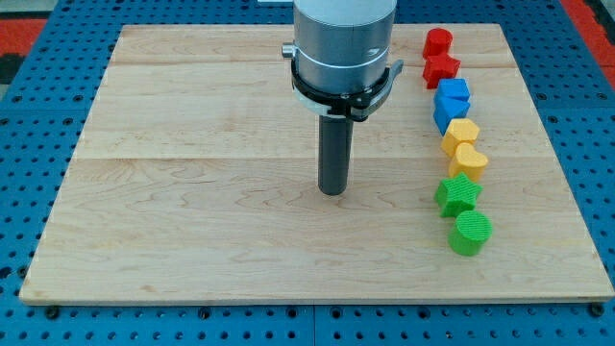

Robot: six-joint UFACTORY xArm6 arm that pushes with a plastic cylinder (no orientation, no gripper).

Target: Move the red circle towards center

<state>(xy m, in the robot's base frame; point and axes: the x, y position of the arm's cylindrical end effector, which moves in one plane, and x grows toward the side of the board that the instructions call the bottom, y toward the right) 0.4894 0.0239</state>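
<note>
The red circle [438,42] sits at the top of a column of blocks near the board's right side. My tip [332,190] rests on the wooden board [192,192] near its centre, well to the left of and below the red circle, touching no block. Below the red circle in the column come a red star [441,68], a blue cube-like block [454,93], another blue block [448,116], a yellow hexagon [461,134], a yellow heart [468,160], a green star [458,193] and a green circle [471,233].
The arm's grey cylindrical body [344,43] hangs over the board's top middle. A blue perforated table [38,144] surrounds the board on all sides.
</note>
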